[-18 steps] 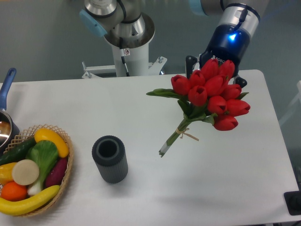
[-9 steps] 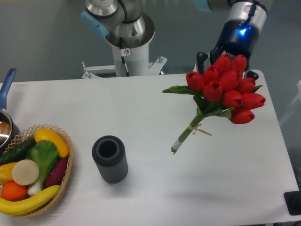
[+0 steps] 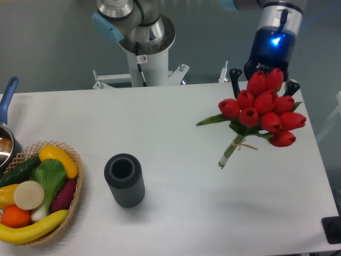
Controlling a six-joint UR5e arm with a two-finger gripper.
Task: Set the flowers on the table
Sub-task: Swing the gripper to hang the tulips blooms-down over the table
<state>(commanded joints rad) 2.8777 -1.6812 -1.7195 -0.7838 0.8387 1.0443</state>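
Your bunch of red tulips with green leaves and twine-tied stems hangs in the air over the right part of the large white matte tabletop with rounded corners. The blooms sit high and to the right, while the stems slant down and to the left, their cut ends clear of the surface. One long leaf sticks out to the left of the bunch.

Look just behind the flower heads and you find the two-finger gripper under its dark blue wrist with a lit blue spot. Two black fingers show on either side of the blooms. The tulips hide the fingertips, so you cannot tell how they stand or exactly where they meet the bunch.

Well to the left, a dark grey ribbed cylindrical vase stands upright on the tabletop, its mouth open. At the far left edge you have a woven wicker basket of colourful fruit and vegetables. Beside it, a pot with a blue handle is cut off by the frame.
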